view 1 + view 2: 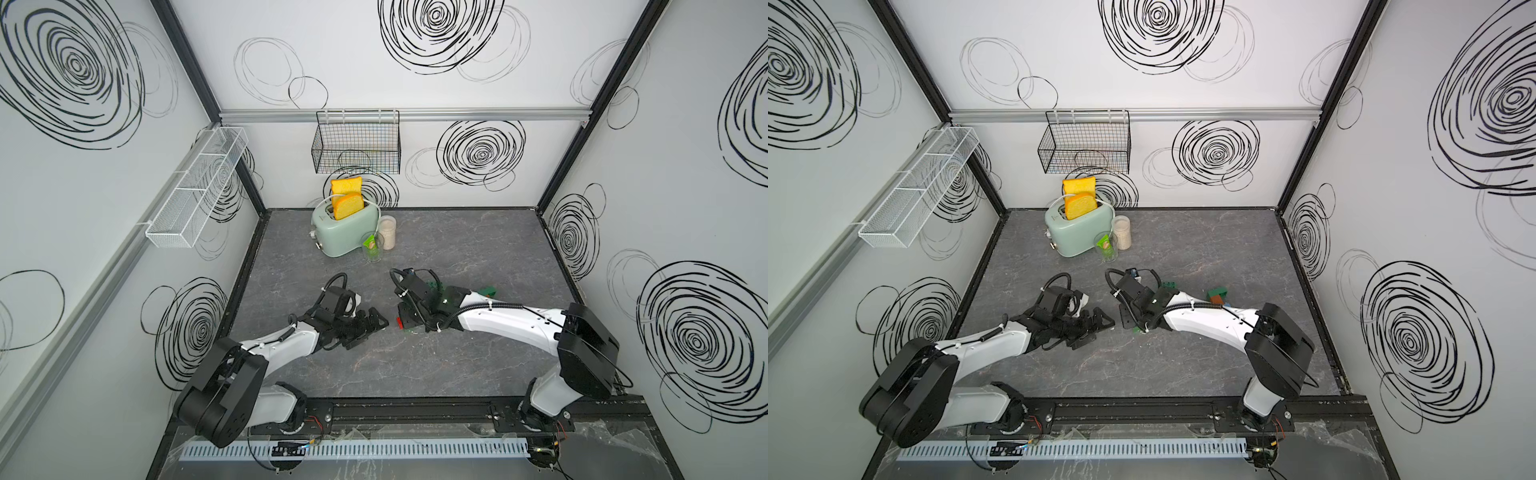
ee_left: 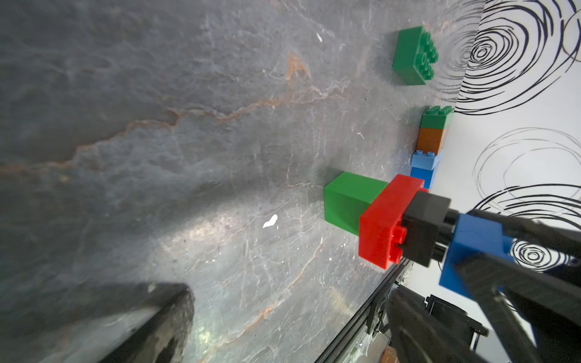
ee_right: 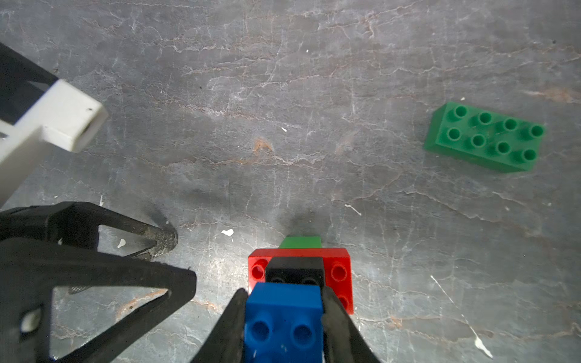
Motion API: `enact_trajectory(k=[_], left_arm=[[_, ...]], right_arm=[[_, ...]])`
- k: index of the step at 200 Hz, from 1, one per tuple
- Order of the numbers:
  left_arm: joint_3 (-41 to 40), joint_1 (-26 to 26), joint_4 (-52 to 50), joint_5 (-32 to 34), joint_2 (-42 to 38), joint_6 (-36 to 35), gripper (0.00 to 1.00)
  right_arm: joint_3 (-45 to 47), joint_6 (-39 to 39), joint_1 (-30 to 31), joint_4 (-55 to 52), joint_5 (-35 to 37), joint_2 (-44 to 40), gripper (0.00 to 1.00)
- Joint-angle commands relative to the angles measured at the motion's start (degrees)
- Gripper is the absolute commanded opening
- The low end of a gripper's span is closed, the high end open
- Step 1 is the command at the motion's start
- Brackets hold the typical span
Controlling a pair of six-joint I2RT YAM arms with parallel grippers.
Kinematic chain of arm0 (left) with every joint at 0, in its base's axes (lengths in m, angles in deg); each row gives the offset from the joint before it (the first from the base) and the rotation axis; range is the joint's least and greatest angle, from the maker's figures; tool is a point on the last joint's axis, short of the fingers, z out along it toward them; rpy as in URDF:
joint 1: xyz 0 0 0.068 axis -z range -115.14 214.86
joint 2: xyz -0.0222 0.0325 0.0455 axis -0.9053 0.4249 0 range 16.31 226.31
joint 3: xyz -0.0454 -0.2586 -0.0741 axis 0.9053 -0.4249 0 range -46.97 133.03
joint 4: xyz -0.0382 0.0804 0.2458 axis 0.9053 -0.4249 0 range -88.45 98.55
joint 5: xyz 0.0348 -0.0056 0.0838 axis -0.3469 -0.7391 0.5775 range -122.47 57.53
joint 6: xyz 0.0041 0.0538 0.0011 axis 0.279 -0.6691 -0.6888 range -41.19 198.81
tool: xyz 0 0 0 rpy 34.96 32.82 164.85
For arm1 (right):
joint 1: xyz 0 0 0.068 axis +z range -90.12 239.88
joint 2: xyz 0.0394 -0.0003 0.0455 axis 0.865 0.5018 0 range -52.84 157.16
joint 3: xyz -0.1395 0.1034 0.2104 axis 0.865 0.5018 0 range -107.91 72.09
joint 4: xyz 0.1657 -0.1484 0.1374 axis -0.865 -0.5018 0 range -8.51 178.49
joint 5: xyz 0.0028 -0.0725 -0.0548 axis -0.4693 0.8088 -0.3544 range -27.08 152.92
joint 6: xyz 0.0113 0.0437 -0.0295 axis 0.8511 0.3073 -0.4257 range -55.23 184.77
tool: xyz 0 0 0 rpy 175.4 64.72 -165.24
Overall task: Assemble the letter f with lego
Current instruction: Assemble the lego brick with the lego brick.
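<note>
- The lego I'm working on is a column standing on the table (image 3: 283, 94): a green brick (image 3: 300, 242) at the foot, a red oblong brick (image 3: 338, 270) across it, a black brick (image 3: 294, 267) on that, and a blue brick (image 3: 283, 330) on top
- My right claw (image 3: 284, 297) is clamped on the blue brick, one finger on each side; I judge this to be the seating step, pressing blue down onto black to lengthen the stem of the f
- My left claw (image 3: 180, 259) gapes wide and holds nothing; it sits low near the column, not touching it
- A loose green oblong brick (image 3: 484, 136) lies studs up, well apart from the column; a second small stack (image 2: 432, 141) of green, orange, light blue and blue waits near the wall
- Next, I think: check that blue sits flush; let go straight upward without tipping the column; then fetch a piece for an arm of the f, my left claw steadying the stem
</note>
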Motion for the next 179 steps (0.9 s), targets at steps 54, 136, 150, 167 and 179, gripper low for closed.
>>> enact_trajectory(k=[54,136,150,167,179], left_arm=[[-0.77,-1.18,-0.36,0.15,-0.96,-0.51,0.98],[-0.73,-1.38,-0.12,0.41,-0.32,-0.64,0.98],[-0.67,-1.13,-0.2,0.67,-0.3,-0.58,0.98],[-0.6,-0.84,-0.15,0.76,-0.33,-0.34,0.98],[-0.6,-0.64,-0.07,0.85,-0.37,-0.12,0.98]], right_arm=[[1.79,0.53,0.76,-0.01,0.93,1.55,0.36],[3.55,-0.53,0.72,-0.39,1.04,-1.18,0.34],[3.53,-0.51,0.72,-0.61,0.86,-1.86,0.34],[4.04,-0.69,0.71,-0.48,0.73,-2.85,0.34],[4.24,-0.86,0.63,-0.48,0.67,-3.45,0.33]])
